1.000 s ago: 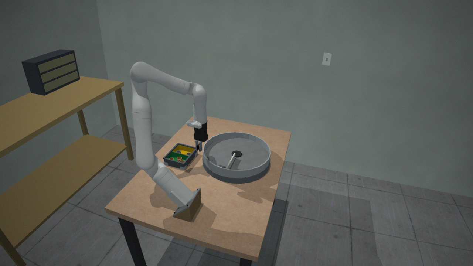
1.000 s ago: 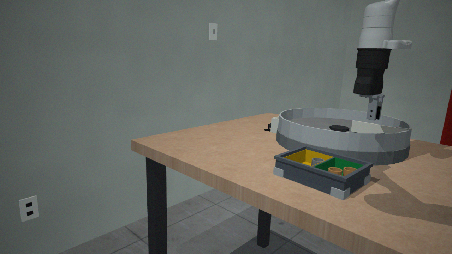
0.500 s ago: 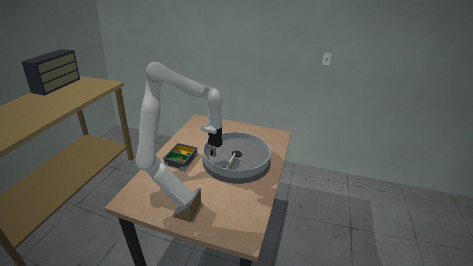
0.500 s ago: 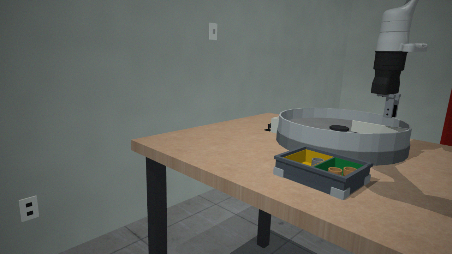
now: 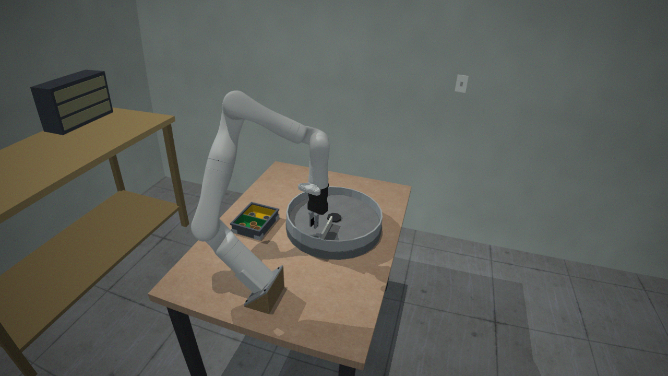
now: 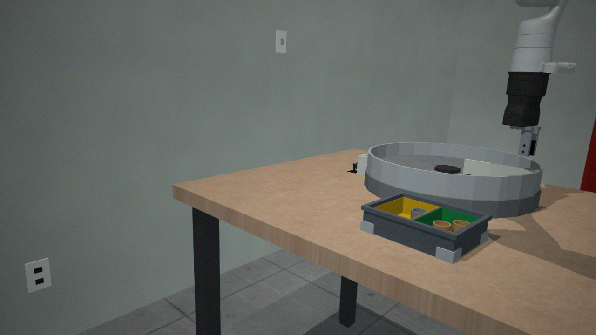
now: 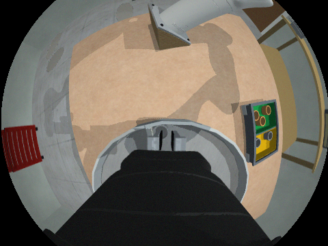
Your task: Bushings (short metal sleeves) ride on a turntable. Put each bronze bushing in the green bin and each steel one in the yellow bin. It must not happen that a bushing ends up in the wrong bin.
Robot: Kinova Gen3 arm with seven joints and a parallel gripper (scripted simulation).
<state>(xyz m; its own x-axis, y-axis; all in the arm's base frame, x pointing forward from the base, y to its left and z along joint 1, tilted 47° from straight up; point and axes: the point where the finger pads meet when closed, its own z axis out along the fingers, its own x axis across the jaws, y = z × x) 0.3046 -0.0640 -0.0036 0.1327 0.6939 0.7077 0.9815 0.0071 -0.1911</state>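
Note:
My gripper [image 5: 312, 223] [image 6: 527, 147] [image 7: 167, 137] hangs fingers-down over the near left part of the grey turntable [image 5: 334, 247] [image 6: 437, 185] [image 7: 104, 166]. Its fingers stand a little apart with nothing between them. I see a grey bushing on the turntable, besides a black hub [image 5: 334, 216] [image 6: 447, 168] and a white bar [image 5: 326, 227] [image 6: 479, 167]. The two-part bin stands left of the turntable. Bronze bushings [image 5: 253, 224] [image 6: 441, 224] [image 7: 257, 115] sit in the green bin [image 6: 448, 214] [image 7: 269, 109]. Steel bushings [image 5: 251, 214] [image 6: 417, 212] [image 7: 258, 142] sit in the yellow bin [image 5: 255, 209] [image 6: 396, 206].
The arm's wedge base [image 5: 268, 292] [image 7: 164, 34] is bolted near the table's front left. A wooden shelf [image 5: 70, 149] with a drawer box [image 5: 72, 100] stands to the left. A small white block [image 6: 361, 160] sits behind the turntable. A red panel [image 6: 588, 158] [image 7: 20, 147] stands beyond the table.

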